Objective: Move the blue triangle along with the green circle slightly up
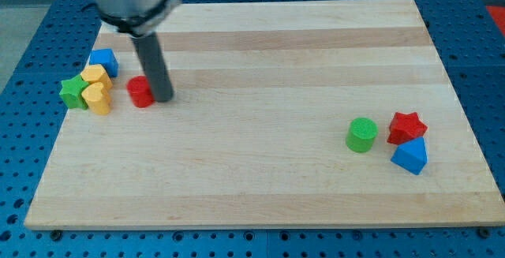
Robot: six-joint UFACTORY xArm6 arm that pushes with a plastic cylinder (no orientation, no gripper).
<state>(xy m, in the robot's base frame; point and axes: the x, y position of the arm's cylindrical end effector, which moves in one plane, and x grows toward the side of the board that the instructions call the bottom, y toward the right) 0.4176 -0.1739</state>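
The blue triangle lies at the view's lower right, just below a red star. The green circle stands a little to their left, apart from both. My tip rests on the board far away at the view's upper left, touching the right side of a red cylinder.
A cluster sits by the board's left edge: a blue block, two yellow blocks and a green star. The wooden board lies on a blue perforated table.
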